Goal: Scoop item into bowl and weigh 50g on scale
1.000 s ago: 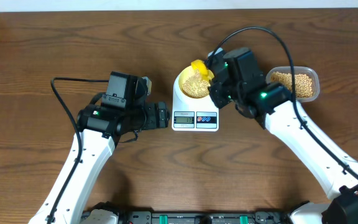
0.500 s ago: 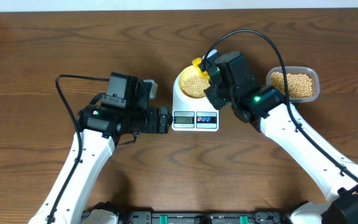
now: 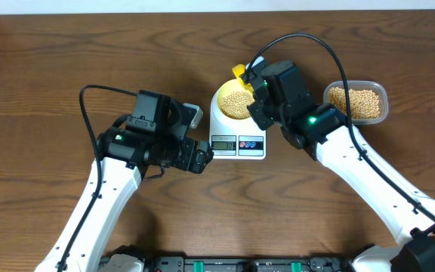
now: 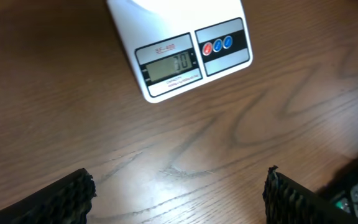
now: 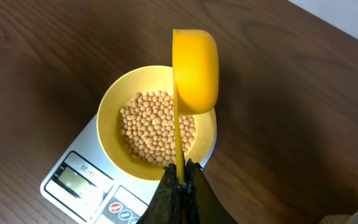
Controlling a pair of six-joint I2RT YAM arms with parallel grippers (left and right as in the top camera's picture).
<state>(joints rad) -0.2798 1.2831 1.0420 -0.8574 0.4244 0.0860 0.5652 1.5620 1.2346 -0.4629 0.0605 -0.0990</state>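
The pale-yellow bowl (image 3: 234, 102) stands on the white scale (image 3: 236, 140) and holds many beige beans (image 5: 157, 124). The scale's display end shows in the left wrist view (image 4: 179, 59) with a lit reading. My right gripper (image 5: 181, 177) is shut on the handle of the bright yellow scoop (image 5: 195, 71), which is turned on its side over the bowl's far rim. In the overhead view the scoop (image 3: 239, 72) pokes out beyond the right gripper (image 3: 257, 89). My left gripper (image 4: 179, 190) is open and empty over bare wood, just left of the scale's display (image 3: 200, 157).
A clear plastic tub (image 3: 356, 102) of more beans stands to the right of the scale, behind the right arm. The table's back edge runs along the top of the overhead view.
The scoop has stayed about where it was, at the bowl's far rim, turned on its side. My left arm has shifted right and toward the front, its gripper now nearer the scale's display.
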